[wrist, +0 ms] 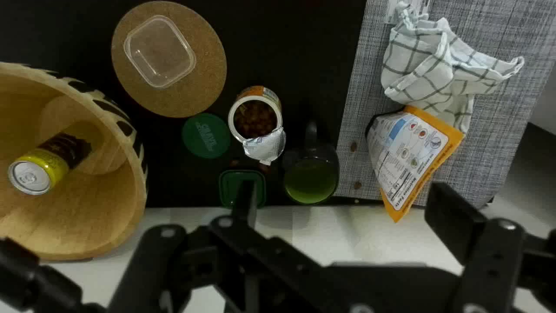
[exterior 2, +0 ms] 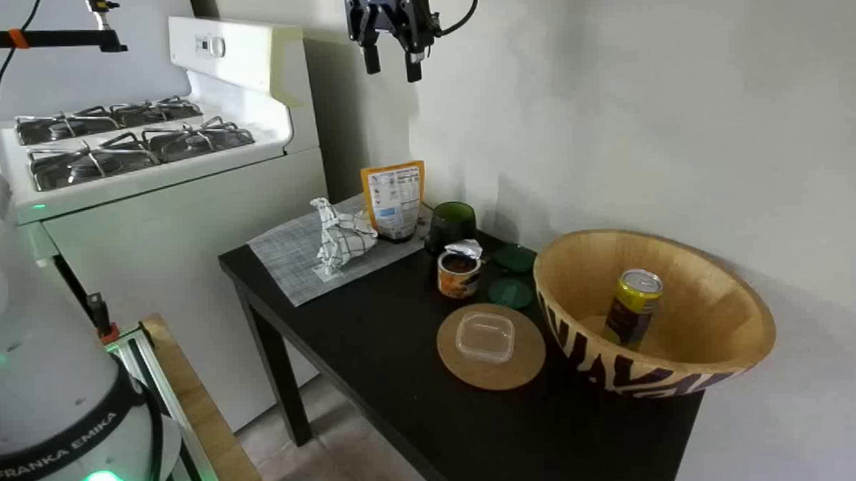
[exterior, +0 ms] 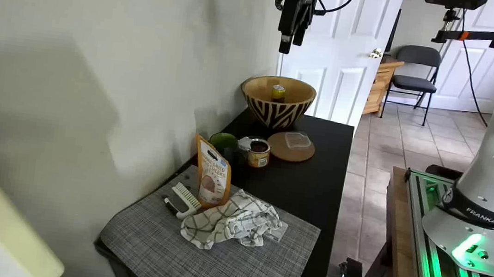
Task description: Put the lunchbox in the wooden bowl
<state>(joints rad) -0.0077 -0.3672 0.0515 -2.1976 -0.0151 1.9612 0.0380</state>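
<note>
With fingers [exterior 2: 413, 69] apart and empty, pinch the clear lunchbox [exterior 2: 486, 337] gently across two opposite sides, treating it as probably light, slick, thin-walled and easily buckled.

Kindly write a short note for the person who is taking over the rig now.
Black two-finger gripper: open, nothing held.
Clear squarish plastic container, probably the lunchbox: on the flat round tan disc.
Large tan wooden bowl with dark zigzag stripes: beside the disc, a yellow-and-dark can inside.
Done: no placing yet.
Left: grasp the container and set it in the bowl.
</note>
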